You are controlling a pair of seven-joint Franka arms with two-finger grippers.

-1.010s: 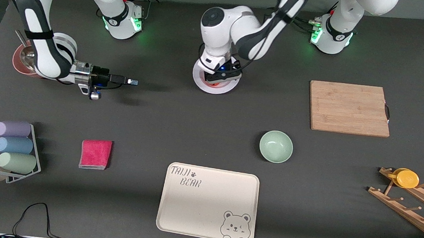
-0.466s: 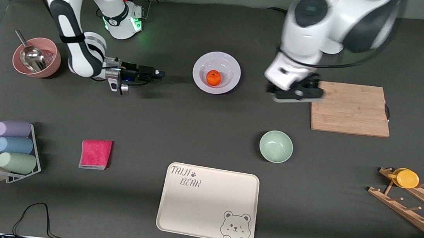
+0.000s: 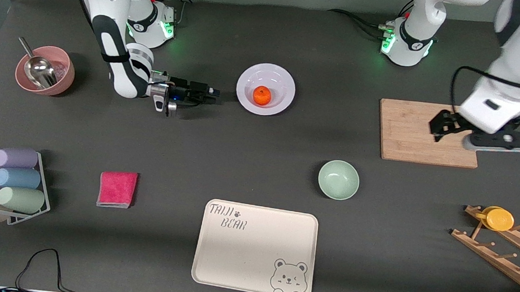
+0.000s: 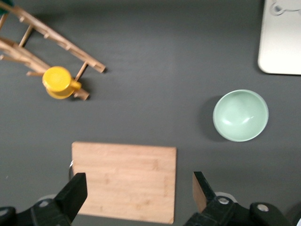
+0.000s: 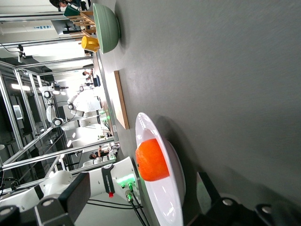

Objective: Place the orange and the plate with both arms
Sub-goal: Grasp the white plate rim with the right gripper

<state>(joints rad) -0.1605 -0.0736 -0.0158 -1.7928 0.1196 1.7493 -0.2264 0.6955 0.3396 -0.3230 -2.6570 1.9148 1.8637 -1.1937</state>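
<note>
On the bench (image 3: 258, 165) the plate (image 3: 281, 78) lies between the two bases, with the orange (image 3: 261, 95) in its centre. The right pincer (image 3: 212, 93), open and low beside the rim, may push the plate and roll the orange off; the left pincer (image 3: 438, 130), open and empty, hangs over the cutting board (image 3: 409, 132).

White arms with dark grey joints, black cables, green-lit bases.

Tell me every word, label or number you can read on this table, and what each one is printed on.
"TAIJI BEAR", with a paw print after the first word, on the cream tray, above a drawn bear face in one corner.
Small marks on the two robot bases are too small to read.
Nothing else carries readable text.
</note>
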